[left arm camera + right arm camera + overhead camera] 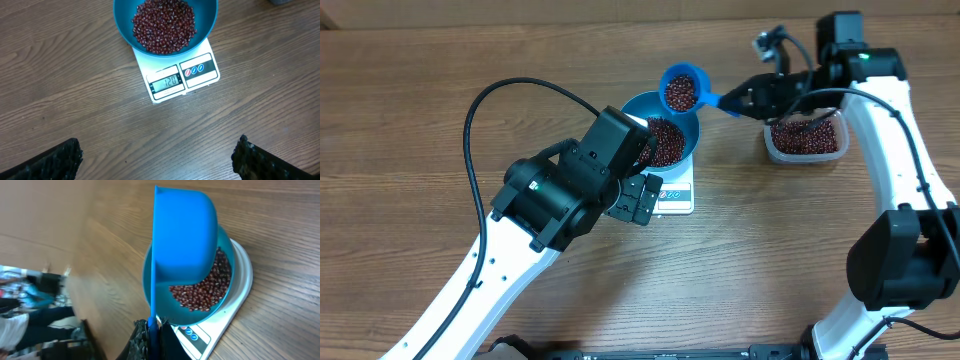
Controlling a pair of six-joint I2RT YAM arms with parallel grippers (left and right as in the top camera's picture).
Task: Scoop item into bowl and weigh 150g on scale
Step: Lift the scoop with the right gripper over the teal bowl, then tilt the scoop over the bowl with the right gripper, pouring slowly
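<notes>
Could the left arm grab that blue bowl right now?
Probably yes. The left tool is open and empty, facing the teal bowl on the scale with only bare table between. The blue scoop of beans, held by the right tool, hangs over the bowl's far rim and might crowd it.

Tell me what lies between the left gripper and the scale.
Only bare wooden table separates the left gripper from the scale; the left wrist view shows it.
</notes>
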